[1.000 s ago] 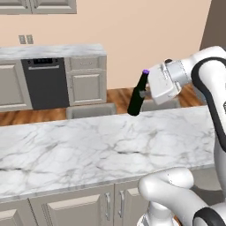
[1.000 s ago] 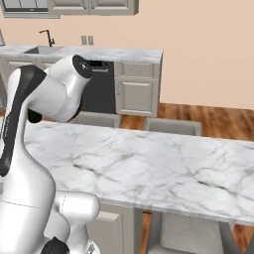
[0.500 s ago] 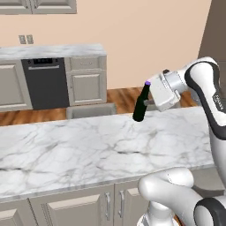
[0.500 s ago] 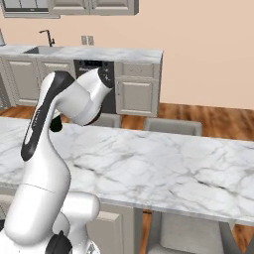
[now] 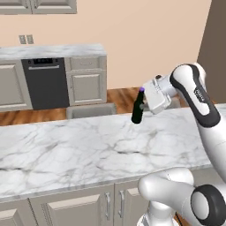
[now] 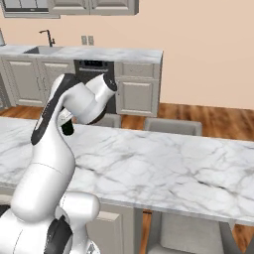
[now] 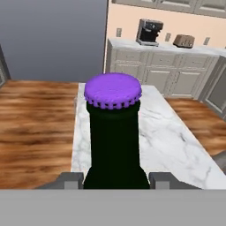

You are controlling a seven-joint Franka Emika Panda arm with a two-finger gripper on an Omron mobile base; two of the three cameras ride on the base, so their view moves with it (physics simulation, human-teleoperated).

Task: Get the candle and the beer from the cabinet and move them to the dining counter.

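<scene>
The marble top of the table (image 5: 79,150), the dining counter, fills the near part of both base views, white with grey veins, over beige panelled doors at the near edge. The robot's white arm rises at the near right in the left base view and bends over the table's far right part.

There the gripper (image 5: 143,105) is closed on the beer (image 5: 138,108), gripping it at its side below the neck. The bottle stands almost upright, leaning slightly, with its purple cap uppermost and its dark base in the air, well above the marble. In the right base view only a dark patch of the beer (image 6: 67,128) peeks out beside the arm's elbow. In the hand view the beer (image 7: 115,132) shows from close up, cap at the top, with the grey fingertips (image 7: 70,180) pressed against either side of its dark body.

Just beyond the table's far edge stand grey chairs (image 6: 172,126), their backs level with the marble. Farther back lie the wooden floor (image 5: 123,98) and, along the far wall, beige base cabinets (image 5: 86,84) with a black dishwasher (image 5: 46,83) under a marble worktop.
</scene>
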